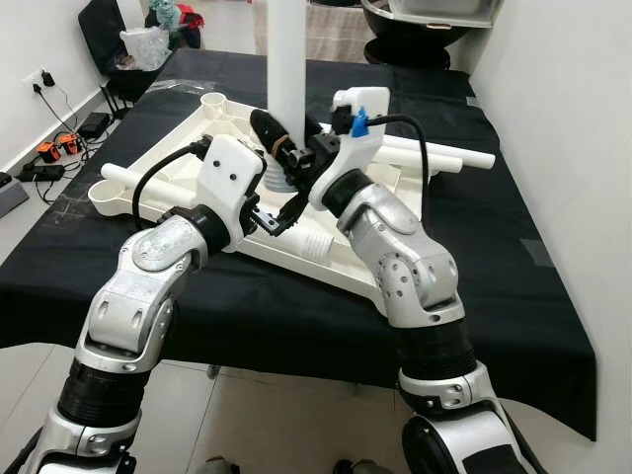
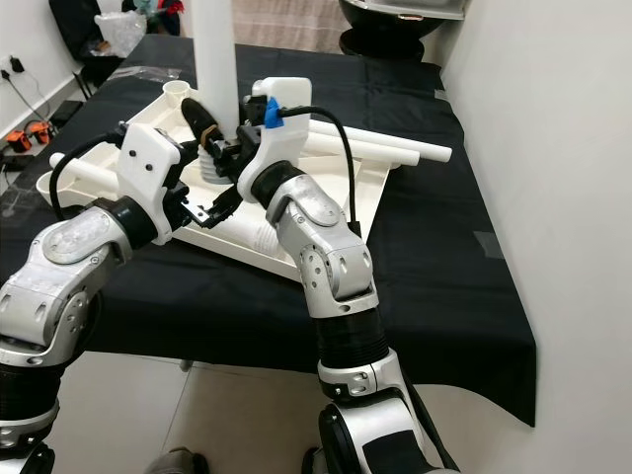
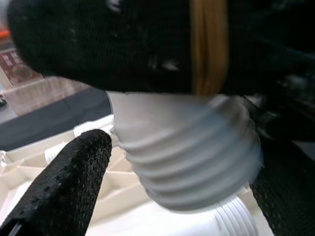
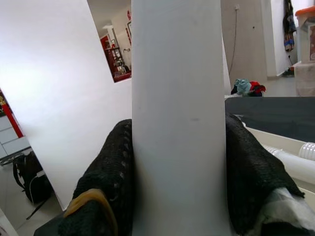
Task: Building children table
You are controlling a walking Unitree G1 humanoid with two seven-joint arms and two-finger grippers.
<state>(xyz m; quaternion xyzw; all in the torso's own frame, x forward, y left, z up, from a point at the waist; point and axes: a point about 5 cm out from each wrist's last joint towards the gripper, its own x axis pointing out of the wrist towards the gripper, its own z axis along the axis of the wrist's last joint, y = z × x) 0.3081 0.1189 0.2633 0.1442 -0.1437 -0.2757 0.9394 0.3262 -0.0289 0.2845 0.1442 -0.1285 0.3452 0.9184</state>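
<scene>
So the white tabletop (image 1: 212,118) was laid upside down on the black-covered surface (image 1: 513,257), and one white leg (image 1: 287,59) was held upright over it, threaded end down. The right gripper (image 1: 281,138) was clamped around that leg, fingers (image 4: 113,172) pressed against both sides of the tube in the right wrist view. The left gripper (image 1: 279,219) was parked low beside the thread, jaws spread, with one finger (image 3: 64,182) seen off to the side of the ribbed end (image 3: 187,162) and nothing pinched.

As for progress, it was judged early-to-middle: the thread was seen hanging over the tabletop's ribbed inside, so the leg probably wasn't screwed home yet. Two more legs (image 1: 434,156) were left lying across the far side of the tabletop, and another tube (image 1: 118,178) was spotted at the left edge, so most of the job was still left.

What couldn't be made out: the leg's top was cut off by the frame, and which socket the leg was meant for couldn't be told. The left wrist view was also pretty blurry up close.
</scene>
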